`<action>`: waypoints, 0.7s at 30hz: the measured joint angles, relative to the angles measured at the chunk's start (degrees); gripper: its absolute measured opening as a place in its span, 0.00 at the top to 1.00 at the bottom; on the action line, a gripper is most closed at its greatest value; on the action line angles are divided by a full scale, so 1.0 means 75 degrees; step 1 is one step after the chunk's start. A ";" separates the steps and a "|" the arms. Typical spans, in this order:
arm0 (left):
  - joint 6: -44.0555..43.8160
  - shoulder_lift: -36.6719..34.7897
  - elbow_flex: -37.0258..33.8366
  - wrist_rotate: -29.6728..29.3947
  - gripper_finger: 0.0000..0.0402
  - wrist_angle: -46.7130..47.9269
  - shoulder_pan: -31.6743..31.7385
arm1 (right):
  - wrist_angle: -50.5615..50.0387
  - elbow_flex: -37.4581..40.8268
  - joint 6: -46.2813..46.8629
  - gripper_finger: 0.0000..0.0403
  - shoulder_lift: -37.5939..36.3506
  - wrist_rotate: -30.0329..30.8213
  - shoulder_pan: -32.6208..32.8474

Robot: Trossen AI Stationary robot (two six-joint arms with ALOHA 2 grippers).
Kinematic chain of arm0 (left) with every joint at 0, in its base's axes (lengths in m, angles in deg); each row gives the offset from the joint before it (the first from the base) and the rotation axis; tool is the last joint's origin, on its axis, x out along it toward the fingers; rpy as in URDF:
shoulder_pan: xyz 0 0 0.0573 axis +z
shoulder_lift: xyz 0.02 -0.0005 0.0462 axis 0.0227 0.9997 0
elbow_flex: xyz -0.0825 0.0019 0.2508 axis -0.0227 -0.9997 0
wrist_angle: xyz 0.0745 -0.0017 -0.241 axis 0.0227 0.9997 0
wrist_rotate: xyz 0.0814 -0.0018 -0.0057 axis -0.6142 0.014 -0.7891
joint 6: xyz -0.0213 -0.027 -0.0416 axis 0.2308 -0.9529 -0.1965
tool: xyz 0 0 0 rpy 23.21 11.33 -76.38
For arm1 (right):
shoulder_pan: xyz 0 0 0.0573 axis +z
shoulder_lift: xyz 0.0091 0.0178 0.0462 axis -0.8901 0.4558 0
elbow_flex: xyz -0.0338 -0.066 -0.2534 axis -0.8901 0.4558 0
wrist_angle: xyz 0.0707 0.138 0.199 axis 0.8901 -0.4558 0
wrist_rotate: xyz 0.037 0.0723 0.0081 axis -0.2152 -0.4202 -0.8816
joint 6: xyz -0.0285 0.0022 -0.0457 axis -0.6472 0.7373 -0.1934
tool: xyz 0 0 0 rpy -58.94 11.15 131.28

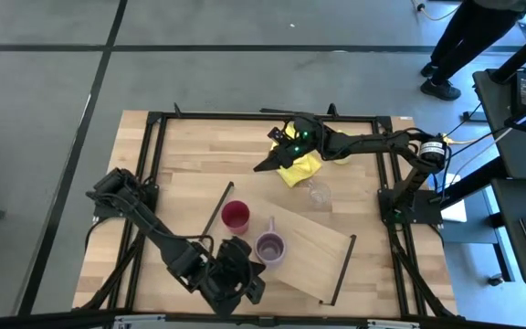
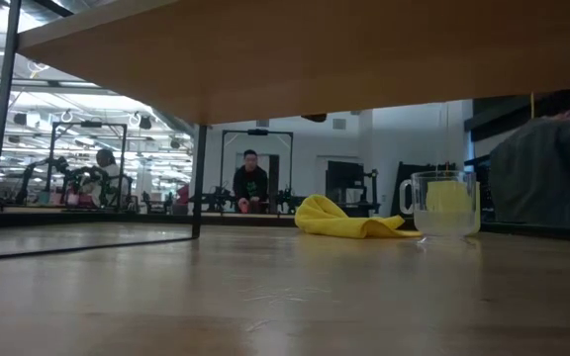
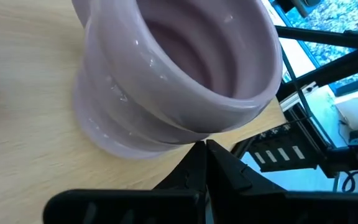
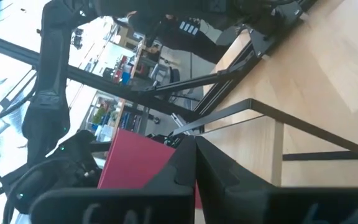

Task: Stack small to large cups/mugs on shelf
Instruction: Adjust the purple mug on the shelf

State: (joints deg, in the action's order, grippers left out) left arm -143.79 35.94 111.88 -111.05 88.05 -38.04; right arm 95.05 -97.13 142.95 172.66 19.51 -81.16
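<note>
The shelf (image 1: 304,242) lies slantwise on the tabletop (image 1: 190,164), its thin black rails at both short ends. On its left end stands the red cup (image 1: 236,217). Just right of it and a little nearer stands the purple mug (image 1: 269,246), upright, handle toward the far side. The two do not touch.

The left gripper (image 1: 245,274) sits at the near edge of the table, just near and left of the purple mug. In the left wrist view its fingers (image 3: 205,163) are pressed together, tips just beside the rim of the purple mug (image 3: 173,74); whether they touch it I cannot tell. Nothing is pinched between them.

The right gripper (image 1: 268,164) reaches across the far half of the table and hangs above the wood, left of the yellow cloth (image 1: 299,169). Its fingers (image 4: 194,165) are closed, holding nothing; the red cup (image 4: 138,162) shows beyond them.

The clear glass tumbler (image 1: 319,193) stands upright on the tabletop just near the yellow cloth, off the shelf beyond its far long edge. The low view shows it has a handle (image 2: 405,195).

A person (image 1: 468,41) stands beyond the table's far right corner.
</note>
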 joint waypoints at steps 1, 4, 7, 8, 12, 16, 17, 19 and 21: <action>0.0048 0.0002 0.0000 0.0000 1.00 -0.0007 0.0011 | 0.0000 0.0000 0.0001 0.99 0.0000 -0.0031 0.0000; 0.0098 0.0002 0.0000 -0.0040 1.00 0.0000 0.0010 | -0.0030 0.0000 0.0015 0.99 0.0000 -0.0148 0.0015; 0.0095 0.0002 0.0000 -0.0172 1.00 0.0063 0.0010 | -0.0151 0.0000 0.0033 0.99 0.0000 -0.0325 0.0104; 0.0094 0.0002 0.0000 -0.0232 1.00 0.0090 0.0010 | -0.0191 0.0000 0.0035 0.99 0.0000 -0.0410 0.0136; 0.0095 0.0002 0.0000 -0.0451 1.00 0.0147 0.0010 | -0.0337 0.0000 0.0032 0.99 -0.0001 -0.0845 0.0270; 0.0092 0.0002 0.0000 -0.0471 1.00 0.0294 0.0004 | -0.0513 0.0003 -0.0064 0.99 -0.0045 -0.0973 0.0356; 0.0092 0.0002 0.0000 -0.0480 1.00 0.0337 -0.0010 | -0.0513 0.0003 -0.0077 0.99 -0.0049 -0.0978 0.0377; 0.0048 0.0002 0.0000 -0.0493 1.00 0.0464 -0.0019 | -0.0516 0.0003 -0.0096 0.99 -0.0050 -0.0980 0.0432; -0.0077 0.0002 0.0000 -0.0498 1.00 0.0652 -0.0022 | -0.0515 0.0003 -0.0154 0.99 -0.0050 -0.0992 0.0496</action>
State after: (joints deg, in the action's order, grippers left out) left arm -144.37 35.96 111.88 -114.79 92.94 -38.21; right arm 91.19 -97.11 141.79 172.29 12.07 -77.45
